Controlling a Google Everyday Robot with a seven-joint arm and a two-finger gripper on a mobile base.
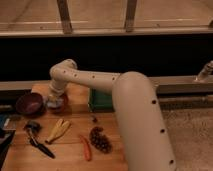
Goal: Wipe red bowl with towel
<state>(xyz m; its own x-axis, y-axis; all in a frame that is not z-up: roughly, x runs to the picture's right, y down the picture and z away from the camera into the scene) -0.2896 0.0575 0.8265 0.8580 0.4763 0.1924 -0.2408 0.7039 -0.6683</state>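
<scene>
Claw [55,101] down on the red bowl [64,103], back left of the worktop [70,155], with the arm [135,115] hogging the view

Far left sat a dark purple bowl [29,104]. Just beside it the claw was pinched closed on the grey-blue towel [53,104] and pressed it into the red bowl, which was mostly hidden with only a bit of reddish rim peeking out. In front lay a black tool [38,139], then yellow banana pieces [59,129], a red chili [86,148] and a dark cluster [100,140] that looked like grapes. A green box [99,100] stood right of the red bowl, partly covered by the fat beige arm, which blocked the worktop's whole right side.
</scene>
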